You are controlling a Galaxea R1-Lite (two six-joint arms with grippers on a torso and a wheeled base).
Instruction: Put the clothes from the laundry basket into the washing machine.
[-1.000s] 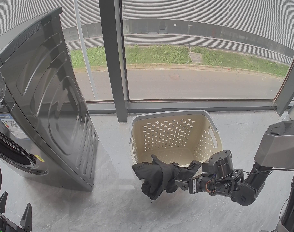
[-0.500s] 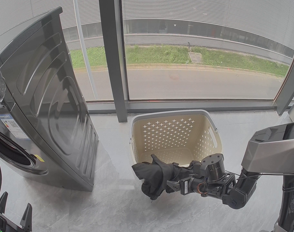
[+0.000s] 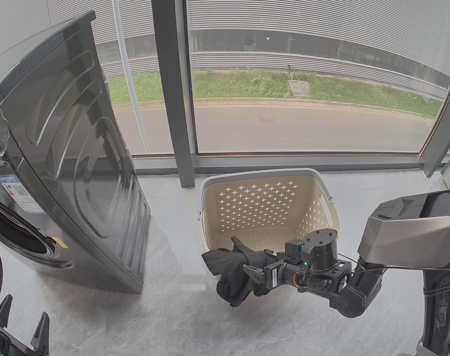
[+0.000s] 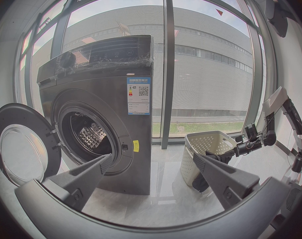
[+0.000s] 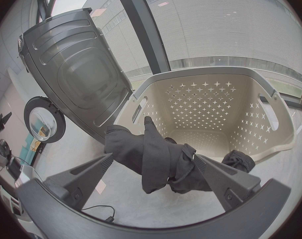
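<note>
At the basket (image 3: 264, 173) rim, our right gripper (image 5: 151, 158) straddles the garment (image 3: 235, 270), jaws wide, empty; we should clamp its thickest fold

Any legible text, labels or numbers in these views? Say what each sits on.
Blue-and-white label with a QR code, on the washing machine front: print too small to read.
Yellow sticker beside the door opening: unreadable.
White tag on the right arm: blurred.
Nothing can be quoted.
</note>
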